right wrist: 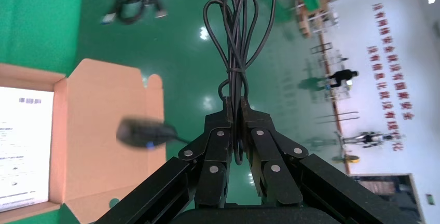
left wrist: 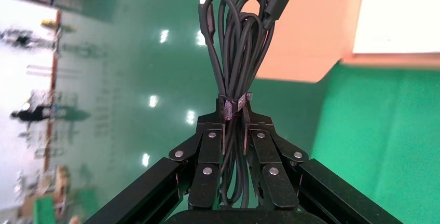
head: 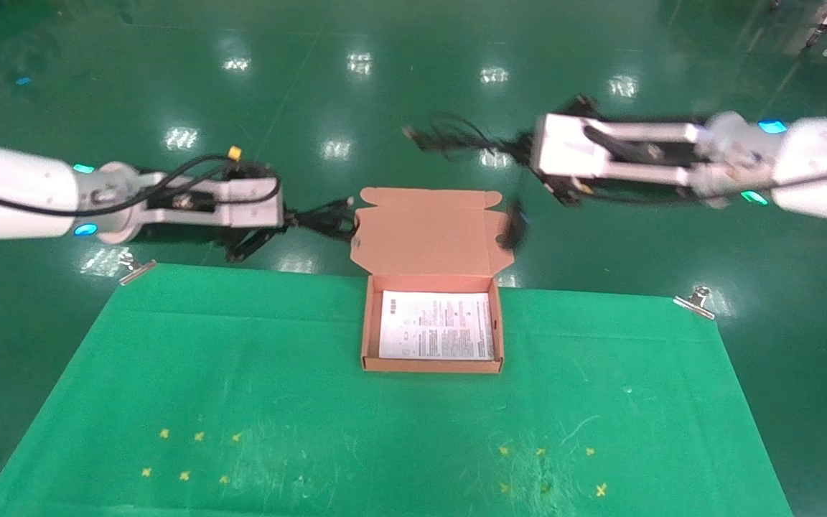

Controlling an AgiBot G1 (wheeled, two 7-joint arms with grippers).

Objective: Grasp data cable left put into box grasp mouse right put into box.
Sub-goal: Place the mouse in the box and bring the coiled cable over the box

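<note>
The left end effector (head: 291, 222) is raised off the far left edge of the green worktop (head: 241, 402), just left of the box lid, and is clenched on the data cable (left wrist: 236, 63). In the left wrist view its black fingers (left wrist: 207, 156) press from both sides on the bundle just below a dark strap, and the loops stand out beyond the fingertips with a silver USB plug at the outer end. In the head view the bundle reaches toward the lid's left edge; whether it touches the lid cannot be told.

The right end effector (head: 528, 161) is held higher, beyond the box's far right corner, and is clenched on the mouse cord (right wrist: 236, 42). In the right wrist view its fingers (right wrist: 264, 154) grip the tied loops of the thin black cord. The mouse (right wrist: 142, 133) hangs free below on its cord, blurred, a small blue spot on it, in front of the lid's right edge.

The box (head: 369, 323) sits open at the middle of the worktop's far side, its tabbed lid (head: 428, 230) standing back. A white printed leaflet (head: 436, 325) lies flat inside, covering most of the floor; its print is too small to read. Red Chinese characters show on the far wall in the right wrist view. Metal clips (head: 695, 301) hold the cloth at the worktop's far corners.
</note>
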